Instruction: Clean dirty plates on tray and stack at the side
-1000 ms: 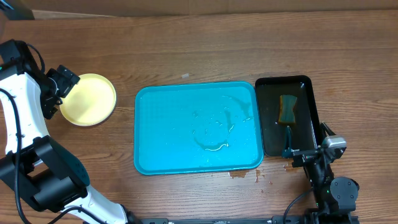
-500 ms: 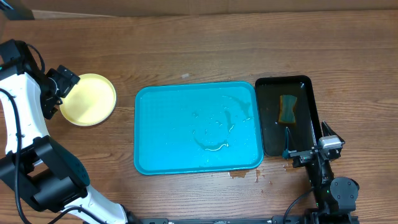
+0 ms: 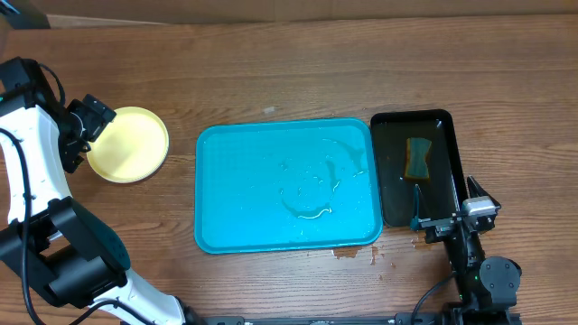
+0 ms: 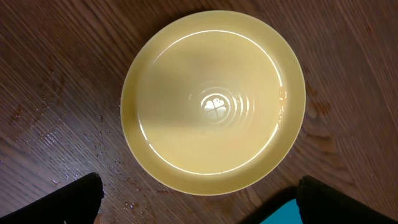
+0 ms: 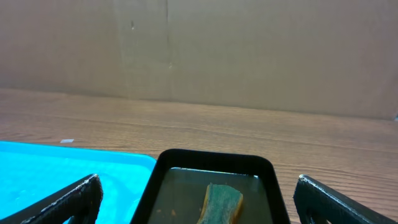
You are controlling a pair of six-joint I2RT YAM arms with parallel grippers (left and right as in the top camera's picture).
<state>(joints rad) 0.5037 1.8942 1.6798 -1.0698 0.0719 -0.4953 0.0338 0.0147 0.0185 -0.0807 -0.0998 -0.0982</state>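
Left gripper (image 3: 93,116) hangs spread, empty, over yellow plate (image 3: 128,144) left of the tray (image 3: 287,185), likely the side stack; right gripper (image 3: 445,206), also spread, sits right of tray by sponge (image 3: 417,158).

**Yellow plate on wet wood**

A pale yellow plate (image 4: 213,99) lies flat on the dark wooden table (image 4: 56,74), with glare at its centre. Water droplets speckle the wood to its left. The left gripper (image 4: 205,200) stands wide, its black fingers (image 4: 62,202) in the bottom corners. A sliver of the turquoise tray (image 4: 280,215) shows beside one.
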